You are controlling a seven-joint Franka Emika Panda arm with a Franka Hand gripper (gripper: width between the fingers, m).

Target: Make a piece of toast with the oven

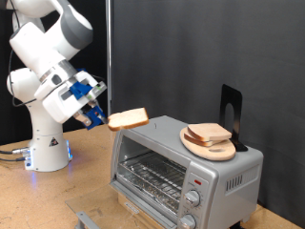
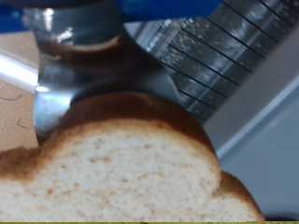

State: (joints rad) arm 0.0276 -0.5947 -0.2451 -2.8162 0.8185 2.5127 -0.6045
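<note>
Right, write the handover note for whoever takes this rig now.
Tool: opening, the slice of bread still at its fingers in the air to the exterior view's left of the toaster oven.
Oven: its wire rack shows empty. A round wooden board on its roof carries more bread slices.
Done: slice picked up.
Left: slice is not yet in the oven.

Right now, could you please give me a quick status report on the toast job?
Tool opening, piece of toast still at its fingers in air beside oven. Oven door looks open, rack showing. More bread on round board atop oven. Path unobstructed.
</note>
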